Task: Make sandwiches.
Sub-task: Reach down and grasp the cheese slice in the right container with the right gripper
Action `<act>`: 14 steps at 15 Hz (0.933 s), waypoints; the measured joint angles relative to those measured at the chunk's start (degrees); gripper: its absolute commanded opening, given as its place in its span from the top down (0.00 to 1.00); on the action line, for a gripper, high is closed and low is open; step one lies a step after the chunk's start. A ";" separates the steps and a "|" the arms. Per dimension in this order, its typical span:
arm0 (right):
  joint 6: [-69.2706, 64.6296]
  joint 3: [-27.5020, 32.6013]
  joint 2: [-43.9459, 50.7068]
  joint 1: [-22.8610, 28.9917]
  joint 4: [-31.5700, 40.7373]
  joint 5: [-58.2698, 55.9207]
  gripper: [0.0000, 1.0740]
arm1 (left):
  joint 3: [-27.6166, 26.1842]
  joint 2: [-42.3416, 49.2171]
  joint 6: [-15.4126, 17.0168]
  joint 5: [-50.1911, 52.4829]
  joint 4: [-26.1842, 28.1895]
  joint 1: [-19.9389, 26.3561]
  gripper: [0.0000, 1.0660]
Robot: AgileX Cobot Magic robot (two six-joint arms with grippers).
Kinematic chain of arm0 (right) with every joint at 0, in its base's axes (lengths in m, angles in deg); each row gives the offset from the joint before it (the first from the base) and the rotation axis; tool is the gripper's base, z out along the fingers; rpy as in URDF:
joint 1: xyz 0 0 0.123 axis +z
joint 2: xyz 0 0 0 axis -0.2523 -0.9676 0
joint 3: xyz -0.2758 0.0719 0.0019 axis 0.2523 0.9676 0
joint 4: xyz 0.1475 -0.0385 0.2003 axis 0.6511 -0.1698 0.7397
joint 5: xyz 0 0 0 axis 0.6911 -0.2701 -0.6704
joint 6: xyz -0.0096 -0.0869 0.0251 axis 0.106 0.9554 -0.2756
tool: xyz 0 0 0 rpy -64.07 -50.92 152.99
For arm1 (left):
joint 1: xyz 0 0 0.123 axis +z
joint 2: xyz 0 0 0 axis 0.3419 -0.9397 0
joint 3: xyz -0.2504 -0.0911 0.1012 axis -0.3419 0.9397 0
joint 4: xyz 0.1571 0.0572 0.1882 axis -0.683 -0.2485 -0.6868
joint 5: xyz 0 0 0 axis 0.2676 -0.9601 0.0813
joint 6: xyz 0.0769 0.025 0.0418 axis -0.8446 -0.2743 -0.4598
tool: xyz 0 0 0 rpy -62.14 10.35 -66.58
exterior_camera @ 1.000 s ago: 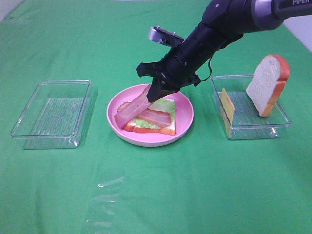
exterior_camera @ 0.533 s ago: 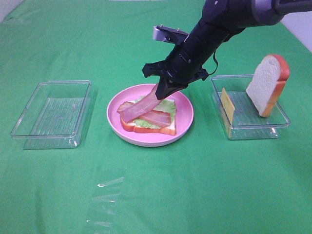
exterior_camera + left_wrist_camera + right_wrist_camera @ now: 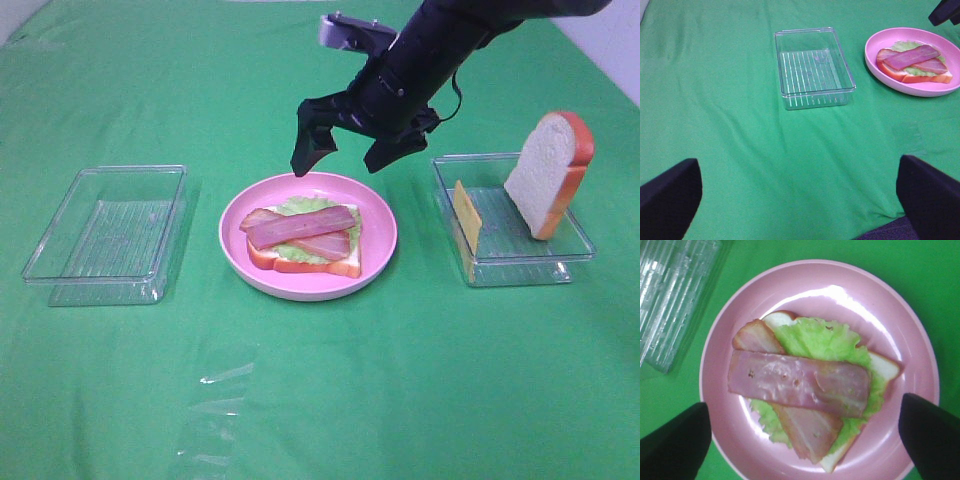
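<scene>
An open sandwich (image 3: pixel 305 245) lies on the round pink plate (image 3: pixel 380 232): one bread slice, green lettuce and two crossed bacon strips (image 3: pixel 300 227). My right gripper (image 3: pixel 343 160) is open and empty, hovering above the plate's far rim. The right wrist view shows the sandwich (image 3: pixel 805 390) straight below, between its fingers (image 3: pixel 675 440). A second bread slice (image 3: pixel 548 175) leans upright in the right clear tray (image 3: pixel 520 265), with a yellow cheese slice (image 3: pixel 466 215) beside it. My left gripper (image 3: pixel 800 200) is open and empty over bare cloth, out of the exterior view.
An empty clear tray (image 3: pixel 108 232) stands left of the plate; it also shows in the left wrist view (image 3: pixel 812 67), with the plate (image 3: pixel 875 45) to the right of it. A green cloth (image 3: pixel 320 400) covers the table. A crumpled bit of clear film (image 3: pixel 215 400) lies near the front.
My right gripper let go of the second bacon strip, which now lies flat across the sandwich. The gripper opened and rose up and away from the plate.
</scene>
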 measured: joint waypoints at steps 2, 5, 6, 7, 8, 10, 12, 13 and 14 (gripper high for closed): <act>-5.67 -0.11 4.81 0.00 -7.10 -8.25 0.09 | 0.00 0.00 0.00 0.00 0.06 0.00 0.08; -15.24 -0.11 5.67 0.00 -17.19 -15.93 0.09 | 0.00 0.00 0.00 0.00 0.06 0.00 0.08; -18.39 -0.11 5.67 0.00 -21.43 -17.88 0.09 | 0.00 0.00 0.00 0.00 0.06 0.00 0.08; -20.34 -0.11 5.67 -0.11 -23.84 -18.74 0.09 | 0.00 0.00 0.00 0.00 0.06 0.00 0.08; -21.66 -0.11 5.67 -1.09 -24.98 -19.54 0.09 | 0.00 0.00 0.00 0.00 0.06 0.00 0.08; -22.46 -0.11 5.67 -3.61 -24.01 -19.65 0.09 | 0.00 0.00 0.06 0.00 0.06 0.00 0.08; -22.46 -0.11 5.16 -6.59 -22.86 -19.65 0.09 | 0.00 0.00 0.06 0.00 0.06 0.00 0.08; -22.46 -0.11 4.41 -7.51 -22.63 -19.65 0.09 | 0.00 0.00 0.06 0.00 0.06 0.00 0.08; -22.40 -0.11 3.50 -8.25 -22.06 -19.65 0.09 | 0.00 0.00 0.06 0.00 0.06 0.00 0.08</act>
